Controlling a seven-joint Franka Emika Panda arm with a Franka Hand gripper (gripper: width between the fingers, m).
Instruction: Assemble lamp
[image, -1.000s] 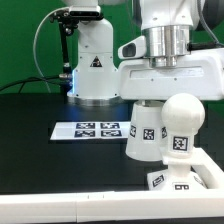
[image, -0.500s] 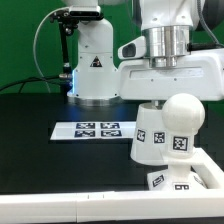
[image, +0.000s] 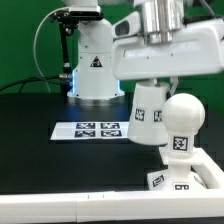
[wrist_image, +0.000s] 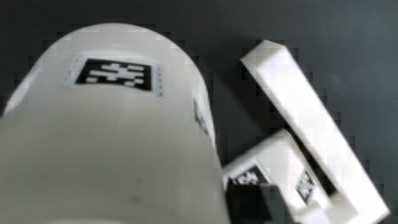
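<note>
My gripper (image: 150, 88) is shut on the top of the white tapered shade (image: 146, 118) and holds it tilted, clear of the black table. Its fingers are visible below the wide white hand. The shade hangs just to the exterior view's left of the round-headed bulb (image: 181, 120), which stands upright on the flat base (image: 182, 181); I cannot tell if they touch. In the wrist view the shade (wrist_image: 107, 130) fills most of the picture, with a tagged part (wrist_image: 267, 180) beside it.
The marker board (image: 93, 130) lies flat on the table to the left of the shade. The large white robot pedestal (image: 95, 65) stands behind it. A white rail (image: 60, 206) runs along the front edge, and a white bar (wrist_image: 294, 100) shows in the wrist view.
The shade has risen off the table and tilted, its bottom swinging toward the exterior view's left. The hand has tilted and lifted with it. The bulb and base have not moved.
</note>
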